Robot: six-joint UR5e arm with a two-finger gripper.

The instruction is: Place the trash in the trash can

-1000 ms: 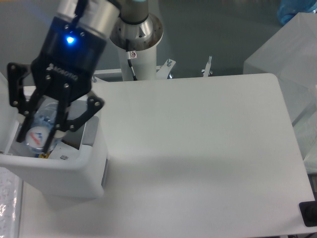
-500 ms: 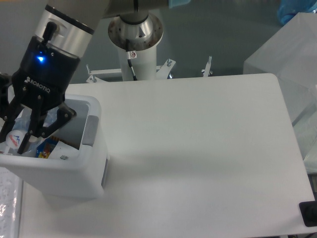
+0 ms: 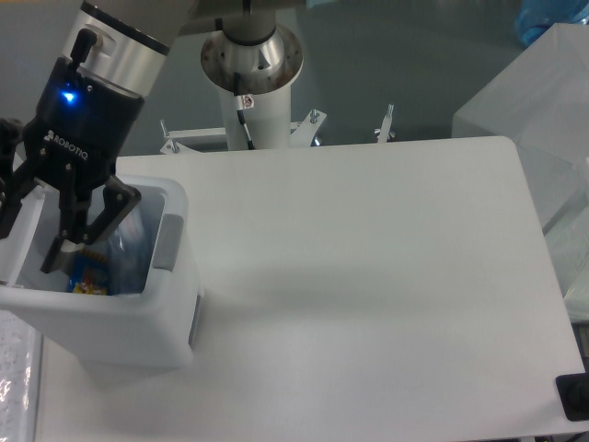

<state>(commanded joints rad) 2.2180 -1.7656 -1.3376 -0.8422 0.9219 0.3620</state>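
Note:
The trash can (image 3: 147, 308) is a white bin at the table's left edge, with a grey handle panel (image 3: 166, 242) on its right wall. My gripper (image 3: 32, 241) hangs over the bin's opening with its fingers (image 3: 81, 230) spread apart and nothing between them. Inside the bin lies the clear, bluish crushed bottle (image 3: 127, 249), against the right wall. A blue and yellow printed piece (image 3: 87, 276) lies beside it at the bottom. I cannot make out the small wrapper with green marks.
The arm's base column (image 3: 253, 69) stands behind the white table (image 3: 368, 276). A translucent box (image 3: 538, 110) stands off the table's right side. A black object (image 3: 575, 398) sits at the bottom right corner. A bin lid edge (image 3: 14, 368) shows at far left.
The gripper carried the bottle left over the bin, then opened. The bottle has left the fingers and now lies inside the bin.

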